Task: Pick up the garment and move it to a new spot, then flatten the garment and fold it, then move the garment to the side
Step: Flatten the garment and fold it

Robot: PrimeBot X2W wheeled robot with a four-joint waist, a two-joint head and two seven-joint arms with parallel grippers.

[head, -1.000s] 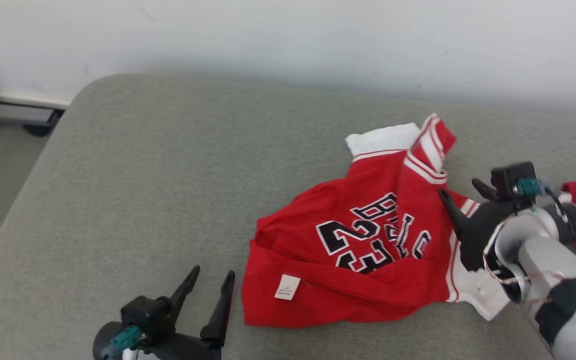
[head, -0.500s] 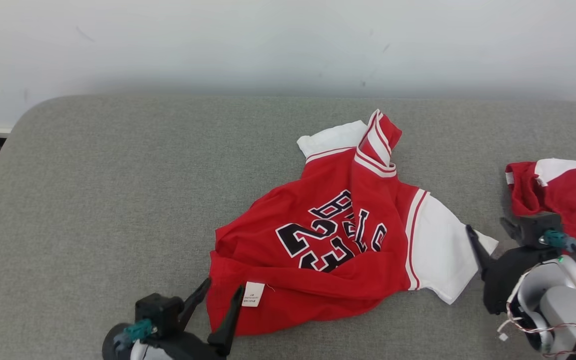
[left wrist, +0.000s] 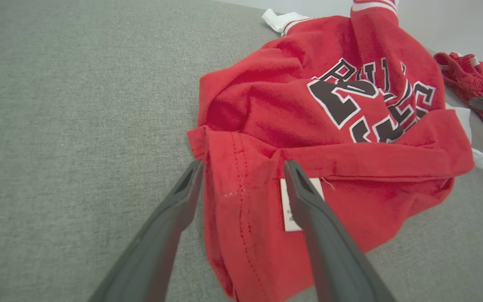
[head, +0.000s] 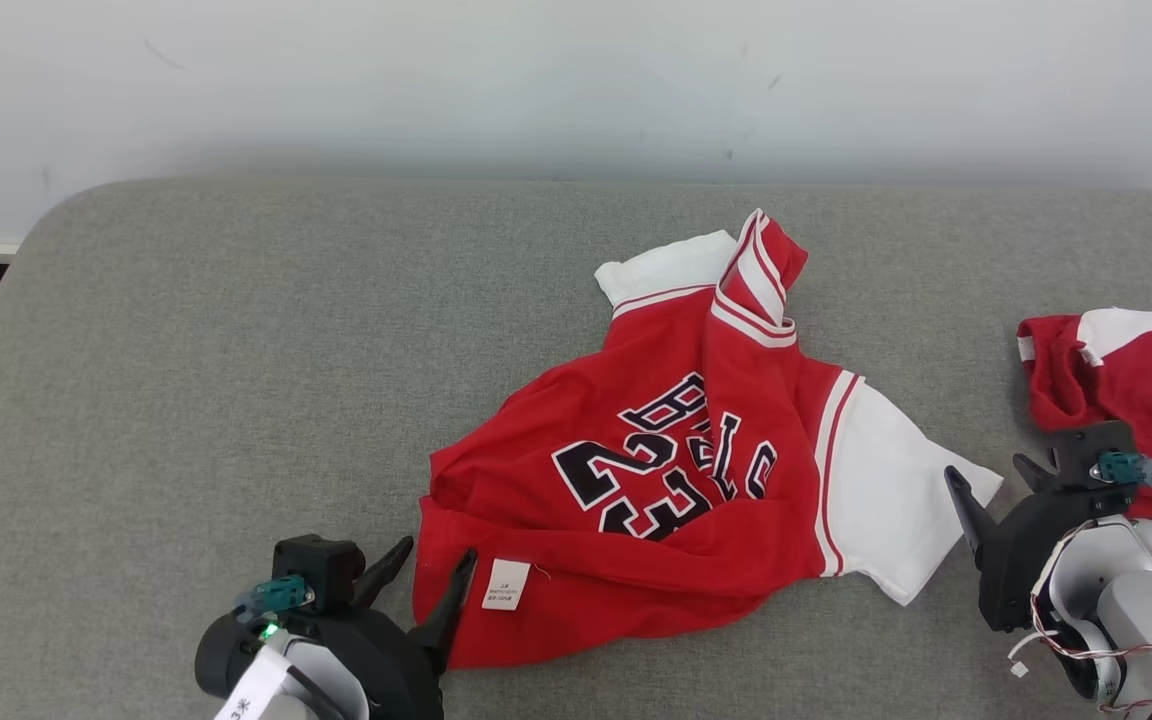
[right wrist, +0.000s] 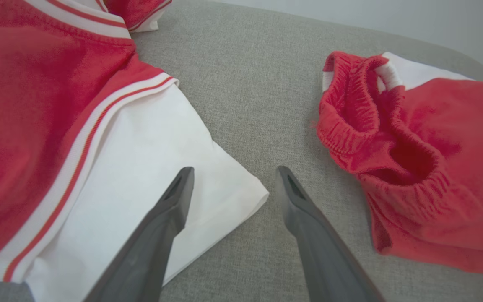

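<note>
On the grey cushion (head: 236, 350), the left tool (head: 436, 552), jaws apart, has reached the jersey (head: 696, 470) at its 7 o'clock hem. The right tool (head: 986, 468), likewise apart, has retreated to 4 o'clock. Pickup looks next.

Grey cushion (head: 186, 350) with crumpled jersey (head: 676, 480) and shorts (head: 1136, 380)

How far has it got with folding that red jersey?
Early on. Done: nothing that shows; the jersey lies crumpled on the grey cushion, neither flat nor folded. In hand: the left hand, open, brackets the hem by the white label, and the right hand, open, points at the white sleeve corner; neither grips yet. Left: flattening, folding, moving it aside.
</note>
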